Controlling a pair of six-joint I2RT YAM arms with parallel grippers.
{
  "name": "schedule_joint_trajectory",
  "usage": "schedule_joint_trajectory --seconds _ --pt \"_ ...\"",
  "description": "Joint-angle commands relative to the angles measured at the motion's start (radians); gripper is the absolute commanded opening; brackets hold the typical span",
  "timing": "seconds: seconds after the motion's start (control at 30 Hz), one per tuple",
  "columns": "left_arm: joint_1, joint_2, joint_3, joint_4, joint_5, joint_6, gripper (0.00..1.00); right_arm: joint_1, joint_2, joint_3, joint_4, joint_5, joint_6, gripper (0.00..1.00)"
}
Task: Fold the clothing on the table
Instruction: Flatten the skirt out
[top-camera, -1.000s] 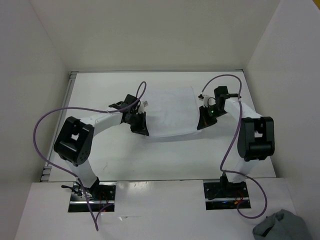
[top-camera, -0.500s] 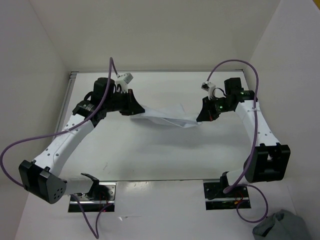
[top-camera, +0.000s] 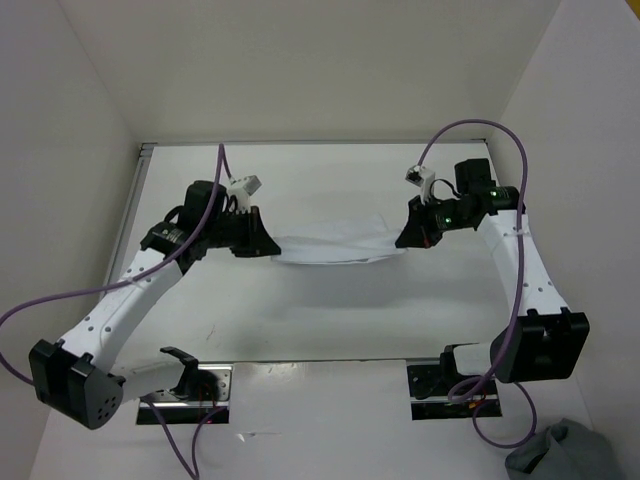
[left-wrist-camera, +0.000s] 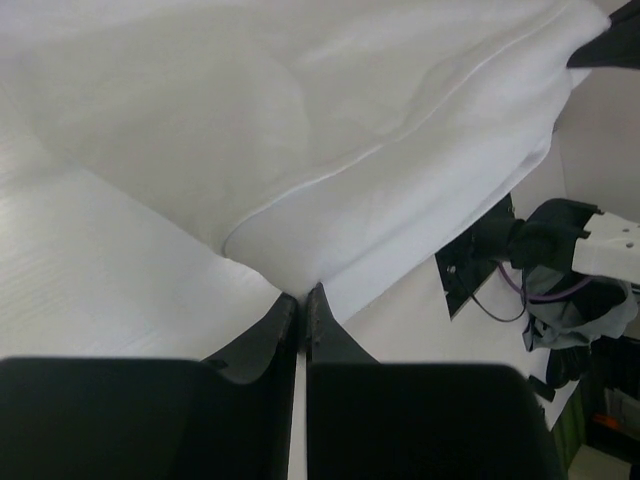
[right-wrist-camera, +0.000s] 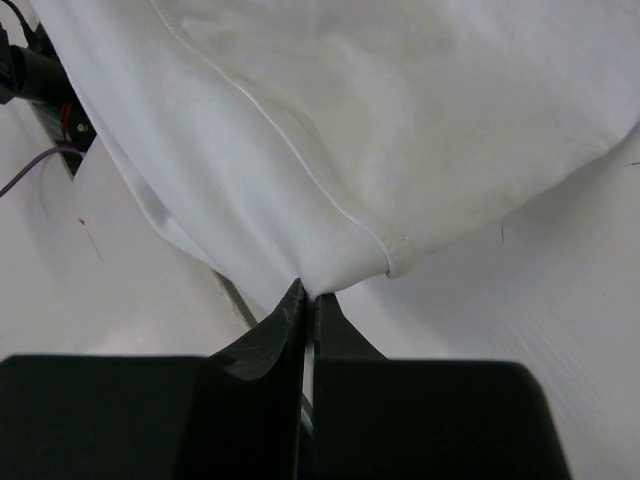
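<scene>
clothing (top-camera: 335, 245), a small plain white garment, is seen stretched as a narrow band between the two grippers over the middle of the table (top-camera: 330, 320); its left end is pinched by the left gripper (top-camera: 268, 246) and its right end by the right gripper (top-camera: 403, 238); the span between them is sagged slightly, and whether its lowest part is touching the tabletop cannot be told from above; in the left wrist view the black fingers (left-wrist-camera: 270, 330) are shown pressed together with a thin fold of white fabric caught at their tips, and the cloth is spread away from them in soft layers, with a stitched hem running across it; in the right wrist view the fingers (right-wrist-camera: 340, 335) are likewise closed tight on a gathered corner of the garment, just beside a hemmed edge, with the fabric fanned out beyond them; the white tabletop is seen under the cloth in both wrist views; purple cables (top-camera: 470, 123) are looped over each arm; a grey-blue cloth bundle (top-camera: 565, 455) is seen at the near right corner of the top view, well apart from the garment.
</scene>
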Motion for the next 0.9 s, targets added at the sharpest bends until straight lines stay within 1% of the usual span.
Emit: schedule_joint_trajectory --seconds 0.0,0.07,0.1,0.37,0.43,0.5,0.57,0.63,0.67,0.7,0.73,0.77,0.87 --pt "0.007 -0.070 -0.072 -0.019 0.019 -0.001 0.01 -0.007 -0.060 0.001 0.009 0.030 0.024 0.00" --pt "0.007 -0.084 -0.128 0.002 0.032 -0.026 0.01 -0.007 -0.074 -0.032 0.034 0.015 0.036 0.00" --pt "0.007 -0.093 -0.141 0.011 0.043 -0.026 0.01 -0.007 -0.083 -0.033 0.034 -0.017 0.036 0.00" --pt "0.007 -0.112 -0.150 0.002 0.025 -0.031 0.01 0.002 -0.103 -0.054 0.055 -0.029 0.067 0.00" --pt "0.007 -0.112 -0.150 0.039 0.016 -0.044 0.01 0.002 -0.103 -0.054 0.080 -0.043 0.108 0.00" --pt "0.007 -0.112 -0.132 0.073 -0.018 -0.069 0.01 0.002 -0.103 -0.054 0.137 -0.066 0.172 0.00" --pt "0.007 -0.121 -0.112 0.126 -0.018 -0.098 0.02 0.002 -0.103 -0.054 0.196 -0.094 0.206 0.00" --pt "0.007 -0.121 -0.099 0.175 -0.018 -0.098 0.06 0.014 -0.112 -0.054 0.236 -0.115 0.260 0.00" --pt "0.007 -0.121 -0.099 0.176 -0.027 -0.098 0.09 0.015 -0.112 -0.054 0.290 -0.115 0.283 0.00" --pt "0.018 -0.107 -0.099 0.176 -0.036 -0.098 0.09 0.027 -0.112 -0.054 0.321 -0.115 0.307 0.00" --pt "0.035 -0.092 -0.099 0.176 -0.036 -0.087 0.09 0.039 -0.112 -0.054 0.350 -0.083 0.356 0.00" --pt "0.035 -0.054 -0.099 0.166 -0.036 -0.078 0.11 0.039 -0.102 -0.054 0.391 -0.074 0.373 0.00" --pt "0.061 0.014 -0.090 0.180 -0.006 -0.078 0.11 0.048 -0.013 -0.024 0.404 -0.074 0.400 0.00"
